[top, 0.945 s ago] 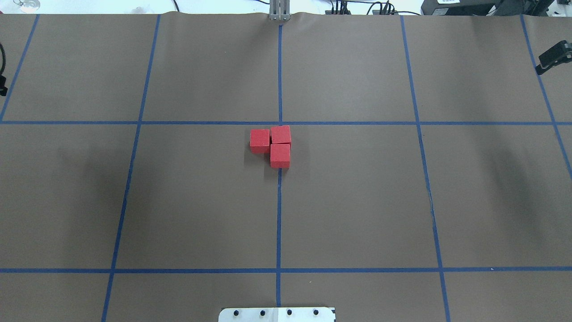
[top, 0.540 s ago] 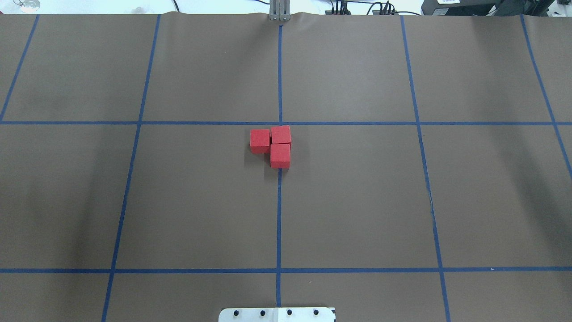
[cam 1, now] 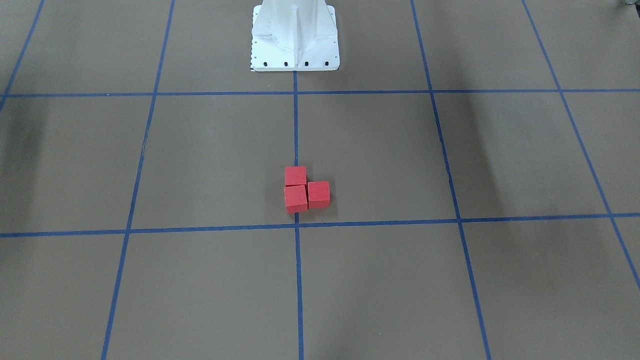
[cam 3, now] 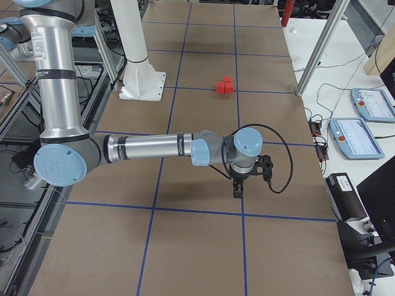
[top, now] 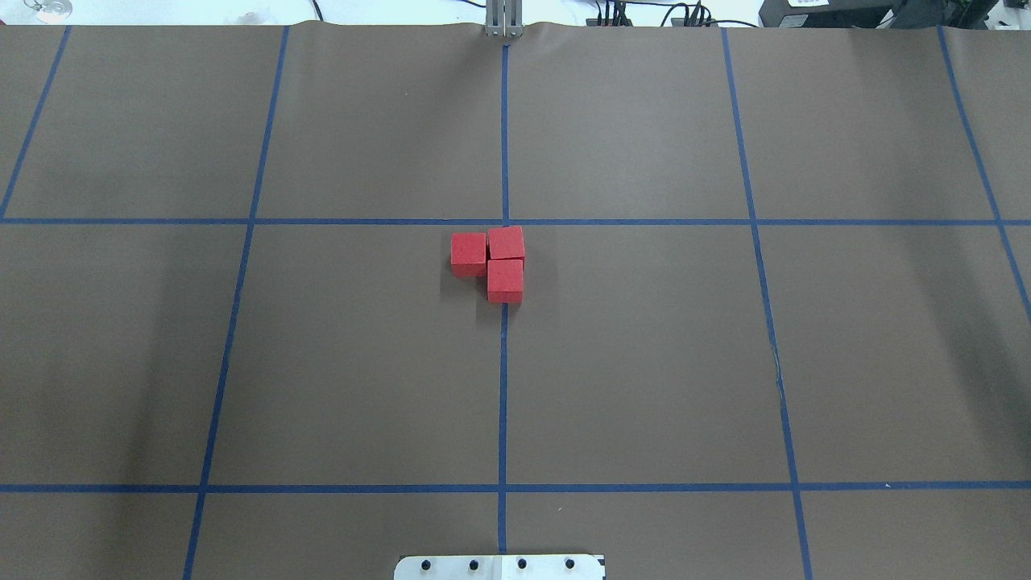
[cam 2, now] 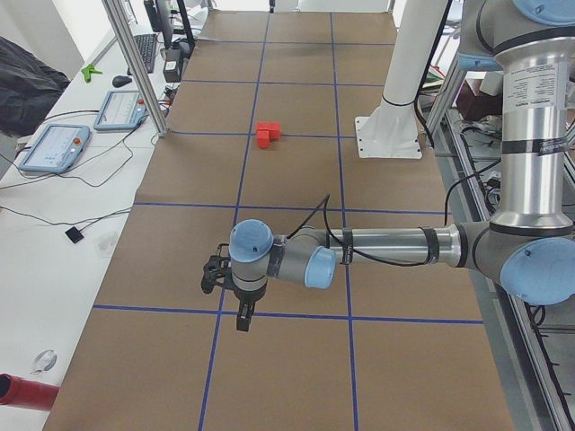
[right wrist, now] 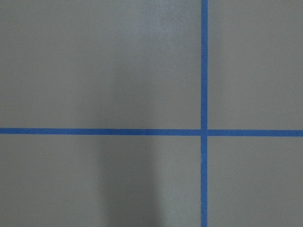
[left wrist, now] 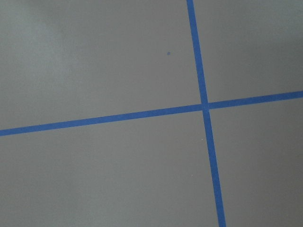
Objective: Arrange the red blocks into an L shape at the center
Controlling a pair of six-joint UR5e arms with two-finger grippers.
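Note:
Three red blocks touch in an L just on the robot's side of the center crossing (top: 505, 221): one (top: 468, 251) at the left, one (top: 506, 242) at the corner, one (top: 505, 279) nearer the robot. In the front-facing view the same red blocks (cam 1: 295, 198) sit above the center crossing (cam 1: 297, 225). My left gripper (cam 2: 243, 319) hangs over the table's left end, far from the red blocks (cam 2: 268, 134). My right gripper (cam 3: 237, 191) hangs over the right end, far from the red blocks (cam 3: 224, 86). Whether either is open or shut I cannot tell. Both wrist views show only brown paper and tape.
The white robot base plate (top: 499, 566) sits at the near edge, its pedestal (cam 1: 295, 35) rising from it. A metal post (top: 504, 20) stands at the far edge. Tablets (cam 2: 54, 146) and cables lie on the side bench beyond the brown surface.
The dark gripper parts seen at the left and right edges of the overhead view 0.9 s ago have moved out of it. The red blocks have not moved.

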